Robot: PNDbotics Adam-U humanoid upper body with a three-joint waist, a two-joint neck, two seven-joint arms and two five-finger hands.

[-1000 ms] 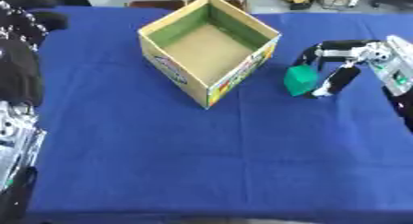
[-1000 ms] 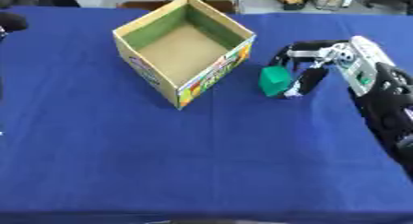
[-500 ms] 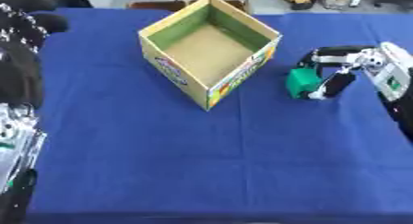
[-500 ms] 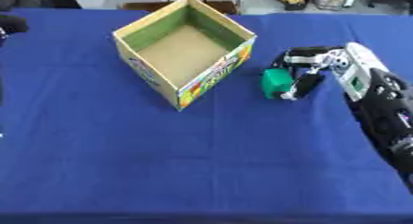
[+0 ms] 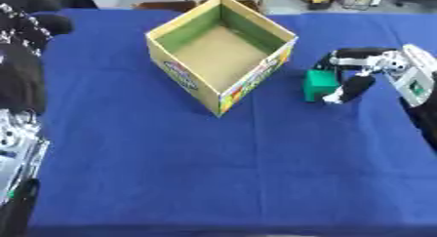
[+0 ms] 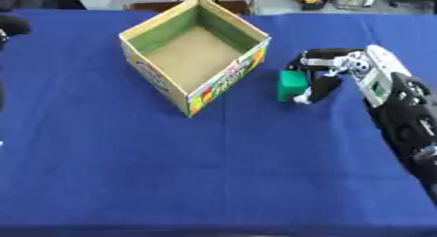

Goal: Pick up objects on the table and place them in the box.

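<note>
On the blue table [image 5: 213,172], just right of the open cardboard box [image 5: 220,55], the right hand [image 5: 368,68] has its fingers curled round a small green block [image 5: 319,84], thumb below and fingers over the top — it holds the block. Compared with a second ago the hand and block sit slightly further right and lower in view, though the box has stayed almost still, so most of that looks like the arm travelling rather than the head tilting. The block's shape reads as a cube now, much as it did then; whether it has turned in the grasp I cannot tell. It appears to be at or barely off the cloth — the pictures do not settle which.

For the task, that suggests the grasp is made and the carry to the box is not yet under way; the box interior shows bare brown floor and green inner walls.

The left hand shows at the left edge, with silver and black parts.

The box's outer faces carry bright multicoloured printing, but no word is legible.
</note>
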